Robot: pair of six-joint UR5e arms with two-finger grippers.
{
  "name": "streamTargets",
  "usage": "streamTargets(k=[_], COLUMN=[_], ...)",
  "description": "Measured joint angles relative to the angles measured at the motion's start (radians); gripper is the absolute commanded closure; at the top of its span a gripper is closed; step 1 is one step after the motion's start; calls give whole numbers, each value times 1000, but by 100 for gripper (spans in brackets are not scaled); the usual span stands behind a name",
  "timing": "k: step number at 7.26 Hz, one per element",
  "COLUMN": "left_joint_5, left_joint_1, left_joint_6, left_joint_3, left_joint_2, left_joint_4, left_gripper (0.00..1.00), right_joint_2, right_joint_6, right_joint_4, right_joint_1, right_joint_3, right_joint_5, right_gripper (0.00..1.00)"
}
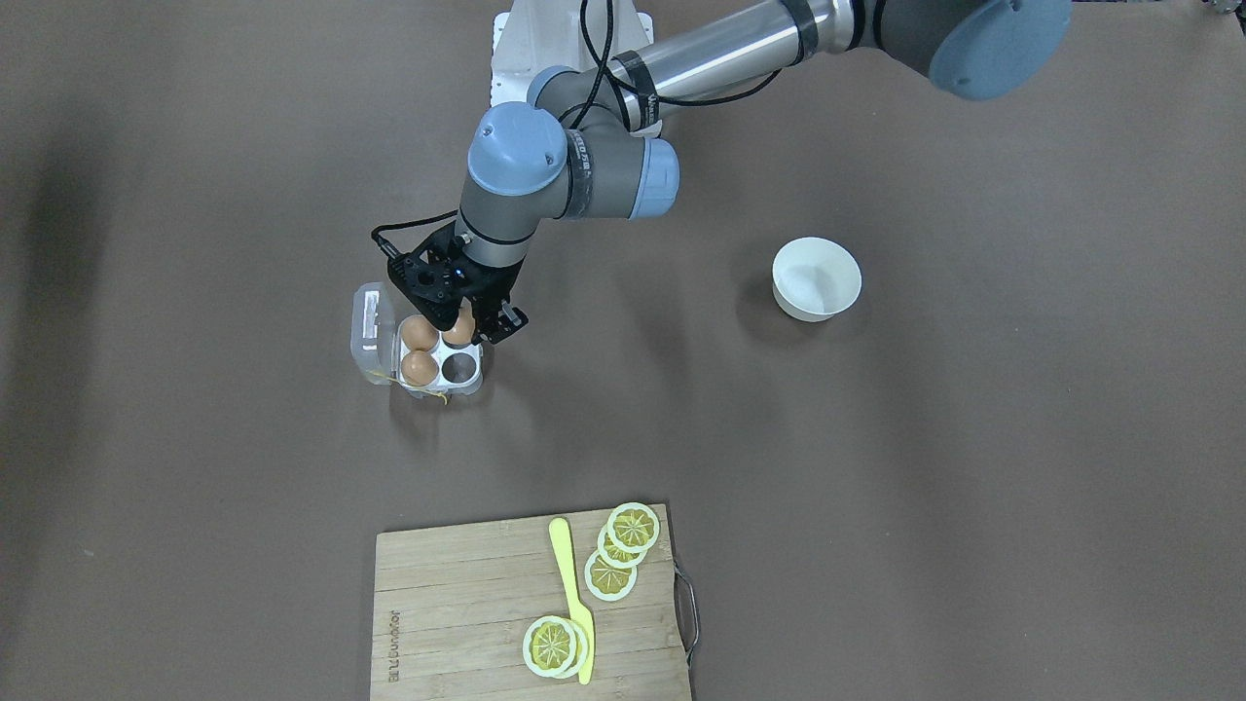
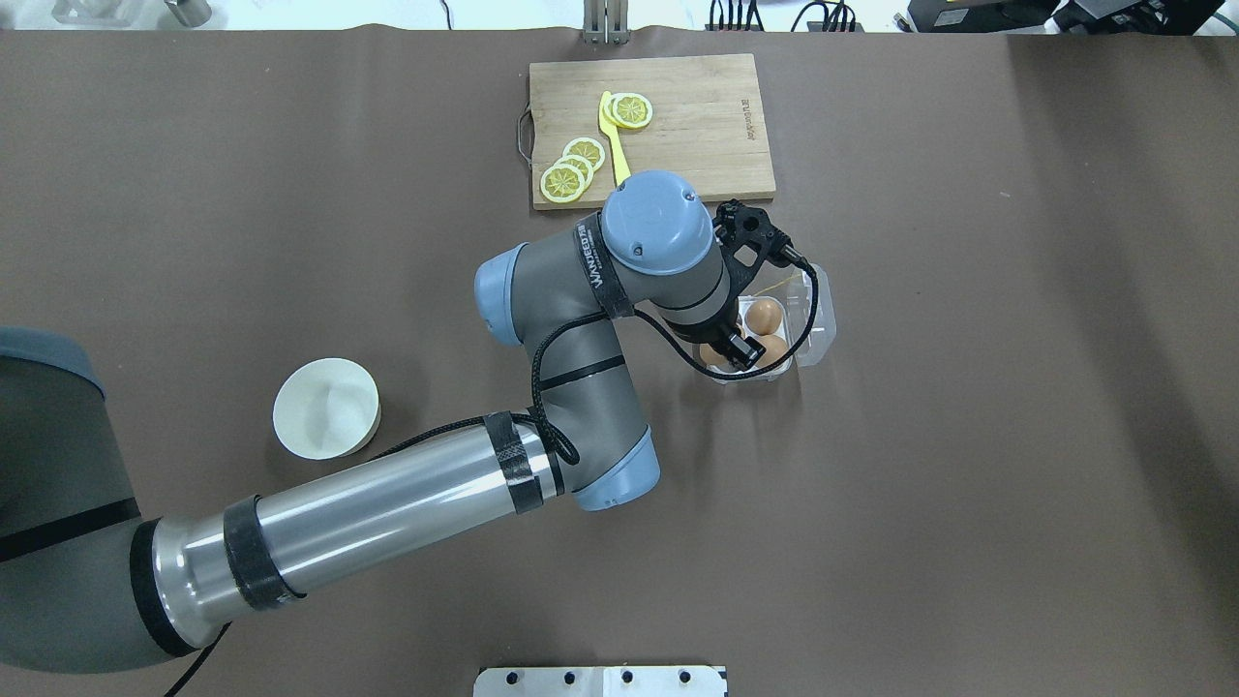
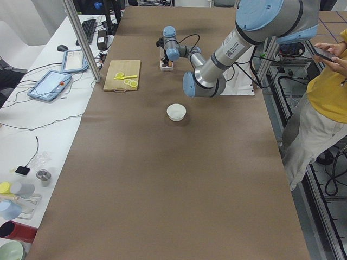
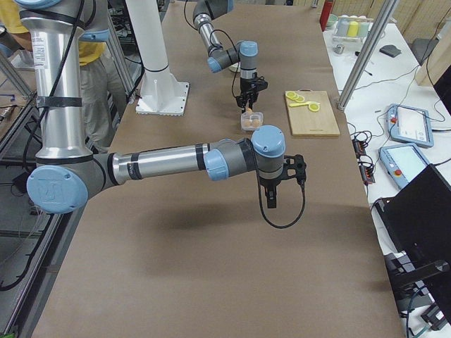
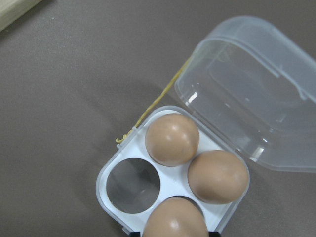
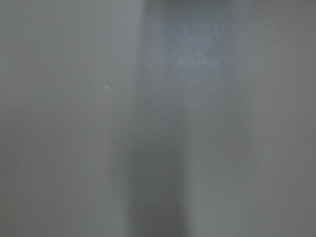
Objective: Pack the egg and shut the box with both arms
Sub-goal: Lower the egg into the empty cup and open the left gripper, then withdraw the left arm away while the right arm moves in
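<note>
Egg [image 5: 173, 218] was clasped between the fingers of the left gripper [image 1: 465, 327], whose jaws were closed on it. It lay closest to the wrist lens, over a cell of the box [image 5: 168, 180] on the robot's side. Whether it touched the tray could not be told.

Nearest the robot, on its left, a white bowl [image 2: 324, 409] stood on the brown table [image 2: 968, 387], well apart from the box. The left arm [image 2: 387, 513] reached past it to mid-table.

In the box, an empty cell [image 5: 133, 185] lay just beside the held egg. Two more eggs [image 5: 172, 139] [image 5: 217, 177] sat in the remaining cells, touching each other. The clear lid [image 5: 256, 94] lay hinged open on the side away from the bowl. A yellow string [image 5: 153, 106] trailed from the tray's far corner.

Farthest off, a cutting board [image 2: 697, 126] carried lemon slices [image 2: 571, 169] and a yellow knife [image 2: 612, 136].

The right gripper [image 4: 271, 198] hung above bare table with its fingers pointing down. Whether its jaws were parted could not be told.
</note>
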State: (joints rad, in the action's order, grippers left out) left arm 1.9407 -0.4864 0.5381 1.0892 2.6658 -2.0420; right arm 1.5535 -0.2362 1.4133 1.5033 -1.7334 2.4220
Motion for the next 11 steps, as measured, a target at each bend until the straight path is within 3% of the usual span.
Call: streamTargets(k=[2,6,7,8,9,10,11], left_joint_5=[0,3,11,35,69,109,145], left_joint_1=[0,0,-10,-35,-69,-108,-146], left_joint_6=[11,59,92,128,144,149,150], left_joint_3=[0,9,22,45,77,130,193], left_joint_2=[2,5,3,-3,-20,-56,-106], left_joint_4=[-1,1,5,18,54,105,138], left_gripper=[20,15,4,4,4,4,4], right_joint_2=[-1,-1,-1,-1,0,0,-2], right_joint_6=[1,1,0,0,0,0,0], right_joint_4=[0,1,2,2,3,4,4], right_joint_1=[0,0,0,0,-2,-4,-11], right_joint_3=[0,0,0,1,2,3,3], right_joint_5=[-2,0,2,3,4,5,4], right_gripper=[0,4,13,28,35,49,73])
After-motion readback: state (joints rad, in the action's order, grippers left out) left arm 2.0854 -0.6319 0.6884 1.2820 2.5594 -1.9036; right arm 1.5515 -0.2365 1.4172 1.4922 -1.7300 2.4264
